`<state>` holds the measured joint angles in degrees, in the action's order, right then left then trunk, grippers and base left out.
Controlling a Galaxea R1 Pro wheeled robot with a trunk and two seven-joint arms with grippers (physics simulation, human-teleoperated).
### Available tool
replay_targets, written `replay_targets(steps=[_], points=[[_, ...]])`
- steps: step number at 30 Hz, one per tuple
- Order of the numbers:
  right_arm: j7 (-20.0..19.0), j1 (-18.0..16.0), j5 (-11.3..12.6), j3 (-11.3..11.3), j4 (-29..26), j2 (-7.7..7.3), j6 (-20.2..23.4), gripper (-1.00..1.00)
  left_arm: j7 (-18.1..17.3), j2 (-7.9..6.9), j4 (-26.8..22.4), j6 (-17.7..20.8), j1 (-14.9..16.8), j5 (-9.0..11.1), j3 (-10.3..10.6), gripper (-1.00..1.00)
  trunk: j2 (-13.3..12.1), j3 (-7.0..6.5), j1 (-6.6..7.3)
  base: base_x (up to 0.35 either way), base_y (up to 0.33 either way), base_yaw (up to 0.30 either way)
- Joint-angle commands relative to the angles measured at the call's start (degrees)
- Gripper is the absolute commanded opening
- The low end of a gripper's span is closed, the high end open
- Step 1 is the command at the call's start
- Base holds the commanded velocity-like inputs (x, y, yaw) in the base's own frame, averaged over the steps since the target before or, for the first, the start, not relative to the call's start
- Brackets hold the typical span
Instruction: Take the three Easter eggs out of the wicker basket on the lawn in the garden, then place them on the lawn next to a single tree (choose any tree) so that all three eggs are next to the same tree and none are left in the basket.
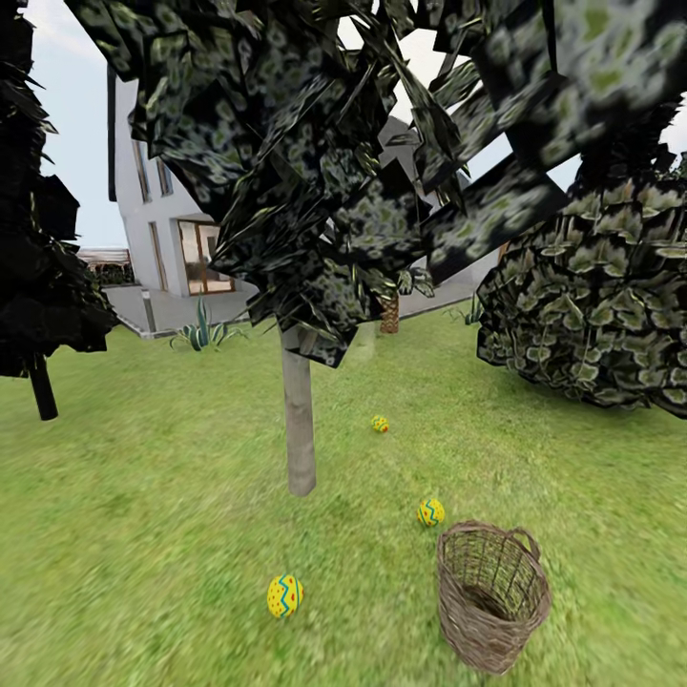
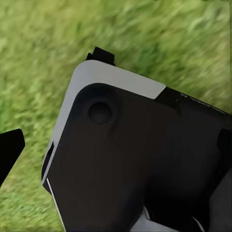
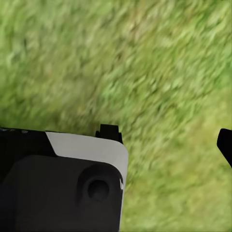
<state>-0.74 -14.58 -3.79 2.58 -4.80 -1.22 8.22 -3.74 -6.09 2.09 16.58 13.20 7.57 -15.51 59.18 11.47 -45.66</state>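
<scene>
Fingers' state on both arms unclear; three Easter eggs (image 1: 285, 595) on lawn (image 1: 143, 534) around tree (image 1: 299, 420); wicker basket (image 1: 491, 593) upright.

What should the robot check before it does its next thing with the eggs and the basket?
1. Basket empty: cannot tell for sure. The wicker basket stands upright on the lawn and no egg shows inside, but its bottom is dark.
2. Three eggs out: ok. The near egg, the middle egg and the far egg all lie on the grass.
3. All by the same tree: ok, probably. They lie around the tree trunk, none touching it.
4. Eggs lying still: cannot tell from one picture.
5. Grippers empty: cannot tell. The wrist views show grass and the robot's dark body, no egg.
</scene>
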Motion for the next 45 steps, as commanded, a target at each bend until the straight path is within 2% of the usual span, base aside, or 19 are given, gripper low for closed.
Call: replay_targets(steps=[1, 16, 32, 37, 45], points=[[-0.10, -0.01, -0.38, 0.23, -0.09, 0.02, 0.39, 1.00, -0.11, -0.04, 0.11, 0.12, 0.07, 0.60, 0.05, 1.00, -0.37, -0.20, 0.22, 0.000, 0.000, -0.053], [-0.14, -0.01, -0.31, 0.23, -0.03, 0.08, 0.39, 1.00, -0.04, -0.12, 0.02, 0.12, 0.07, 0.57, 0.04, 1.00, -6.38, -4.23, 3.52, 0.000, 0.000, -0.051], [-0.03, -0.01, -0.33, 0.10, 0.37, 0.38, 0.52, 1.00, -0.04, -0.53, 0.61, 0.12, 0.07, 0.53, 0.08, 1.00, -12.80, -7.19, 7.03, 0.000, 0.000, 0.000], [0.27, -0.01, -0.34, 0.06, 4.21, 1.39, 0.15, 1.00, -0.04, -0.34, 1.20, 0.12, -0.07, 0.50, 0.12, 1.00, -14.80, -8.09, 8.13, 0.000, 0.000, 0.000], [0.32, -0.01, -0.26, -0.05, 8.86, 1.49, -3.68, 1.00, -0.04, -0.20, 1.28, -0.87, -2.08, 0.37, 0.13, 1.00, -18.01, -9.52, 9.89, 0.000, 0.000, 0.000]])
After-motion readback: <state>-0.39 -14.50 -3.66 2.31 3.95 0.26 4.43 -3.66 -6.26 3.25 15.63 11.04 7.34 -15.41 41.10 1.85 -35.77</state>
